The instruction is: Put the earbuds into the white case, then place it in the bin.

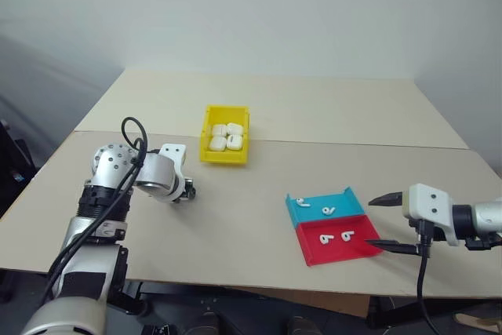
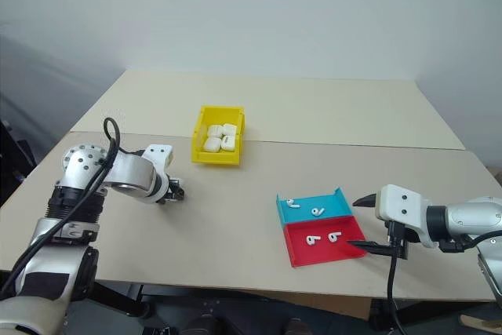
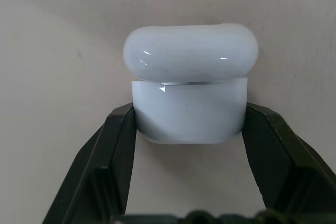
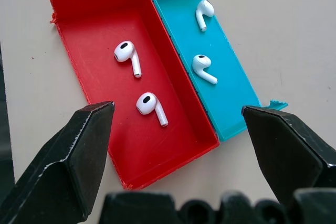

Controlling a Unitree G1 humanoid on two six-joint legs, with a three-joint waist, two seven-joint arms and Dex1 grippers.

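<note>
Earbuds (image 4: 127, 54) lie in two open trays near the front edge of the tabletop (image 1: 259, 217): two in the red tray (image 4: 94, 19), two in the teal tray (image 4: 231, 103) touching it. Above them hangs the right end effector (image 4: 178, 124), its fingers spread wide. On the left, the left end effector (image 3: 186, 129) is clamped on the white case (image 3: 189, 111), lid open. Farther back the bin (image 1: 225, 156) holds several identical cases (image 1: 227, 136)

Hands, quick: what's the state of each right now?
Left hand: closed on the white case, lid ajar.
Right hand: open, holding nothing, hovering over the red tray with earbuds.
</note>
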